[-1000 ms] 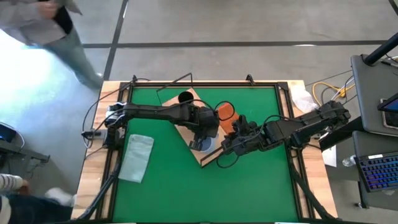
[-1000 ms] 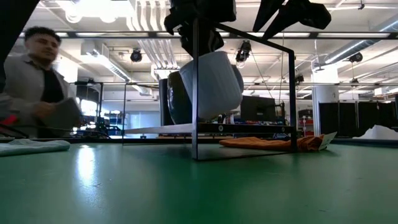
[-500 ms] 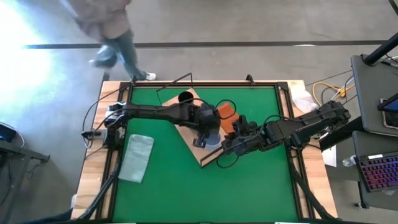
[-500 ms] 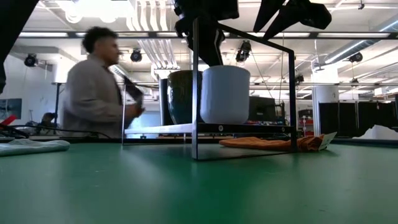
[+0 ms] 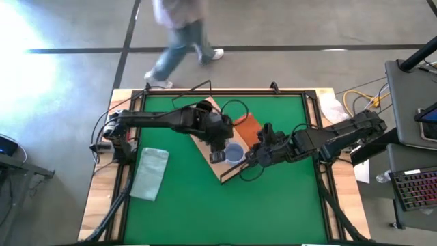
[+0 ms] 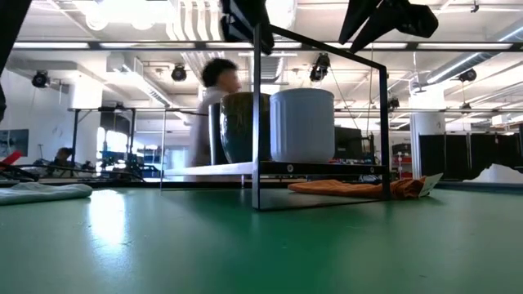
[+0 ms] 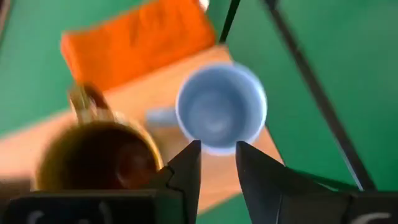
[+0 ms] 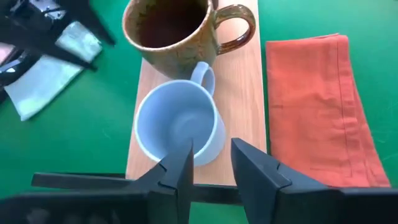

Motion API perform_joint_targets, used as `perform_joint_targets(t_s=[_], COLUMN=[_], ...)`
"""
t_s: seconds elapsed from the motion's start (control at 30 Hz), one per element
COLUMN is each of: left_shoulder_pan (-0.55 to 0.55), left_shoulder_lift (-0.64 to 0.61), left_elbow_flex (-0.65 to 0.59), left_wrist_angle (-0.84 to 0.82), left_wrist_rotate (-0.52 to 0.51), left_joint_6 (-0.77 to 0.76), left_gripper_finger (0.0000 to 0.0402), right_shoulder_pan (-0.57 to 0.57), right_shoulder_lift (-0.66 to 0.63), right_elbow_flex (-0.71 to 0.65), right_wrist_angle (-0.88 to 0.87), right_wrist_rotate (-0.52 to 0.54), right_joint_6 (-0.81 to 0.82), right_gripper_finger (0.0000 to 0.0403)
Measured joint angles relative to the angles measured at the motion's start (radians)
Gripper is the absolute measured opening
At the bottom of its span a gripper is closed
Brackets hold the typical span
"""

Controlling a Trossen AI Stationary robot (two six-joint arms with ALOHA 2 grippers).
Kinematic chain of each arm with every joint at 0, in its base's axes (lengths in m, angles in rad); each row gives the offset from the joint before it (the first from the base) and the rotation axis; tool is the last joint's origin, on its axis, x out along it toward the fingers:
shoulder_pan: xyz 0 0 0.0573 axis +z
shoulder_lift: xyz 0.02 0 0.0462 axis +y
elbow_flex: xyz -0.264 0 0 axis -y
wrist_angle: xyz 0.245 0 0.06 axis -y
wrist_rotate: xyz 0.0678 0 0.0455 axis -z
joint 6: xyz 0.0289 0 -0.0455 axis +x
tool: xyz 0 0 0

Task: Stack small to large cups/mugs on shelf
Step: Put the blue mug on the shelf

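Observation:
The pale blue cup (image 5: 234,153) stands upright on the light-wood shelf (image 5: 222,168), near its near end, handle toward the brown mug (image 8: 174,31) beside it. It also shows in the low view (image 6: 302,124). The black cup (image 5: 203,107) stands at the shelf's far end. My left gripper (image 7: 217,146) is open a little and empty, above the blue cup (image 7: 221,109) and clear of it. My right gripper (image 8: 211,144) is open a little, above the shelf's near end, over the black wire frame (image 8: 93,182). My right gripper stands right over the top bar of the wire frame (image 8: 93,182), fingers pointing down. The bar runs from finger to finger, not between them. I cannot tell whether the fingers touch it.
An orange cloth (image 5: 248,128) lies on the green mat right of the shelf. A pale cloth (image 5: 150,172) lies at the left. The frame's upright wire (image 6: 257,114) stands in front of the cups. A person (image 5: 181,27) walks past beyond the far edge.
My left gripper has brought the blue cup down from a tilted, lifted hold and stood it upright on the shelf beside the brown mug. It has then let go and risen clear of it. A person has walked from left to right behind the table.

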Motion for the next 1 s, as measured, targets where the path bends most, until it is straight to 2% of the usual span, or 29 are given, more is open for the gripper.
perform_joint_targets(t_s=[0.17,0.27,0.43,0.63,1.0], left_shoulder_pan=[-0.056,-0.092,-0.114,-0.116,-0.116], left_shoulder_lift=[-0.052,-0.08,-0.106,-0.105,-0.101], left_elbow_flex=[-0.153,-0.248,-0.357,-0.377,-0.425], left_wrist_angle=[0.045,0.13,0.265,0.321,0.367], left_wrist_rotate=[0.003,0.004,0.003,-0.076,-0.111], left_joint_6=[-0.188,-0.282,-0.421,-0.462,-0.525], left_gripper_finger=[0.0086,0.0082,0.0051,0.0006,0.0005], right_shoulder_pan=[-0.069,-0.11,-0.173,-0.231,-0.299], right_shoulder_lift=[-0.019,-0.022,-0.016,-0.005,0.02], right_elbow_flex=[0.0,0.0,0.0,-0.01,-0.076], right_wrist_angle=[0.009,0.01,0.012,0.017,0.103], right_wrist_rotate=[-0.062,-0.097,-0.17,-0.227,-0.37], right_joint_6=[-0.068,-0.118,-0.193,-0.268,-0.343], right_gripper_finger=[0.0044,0.0014,0.0009,0.0009,0.0008])
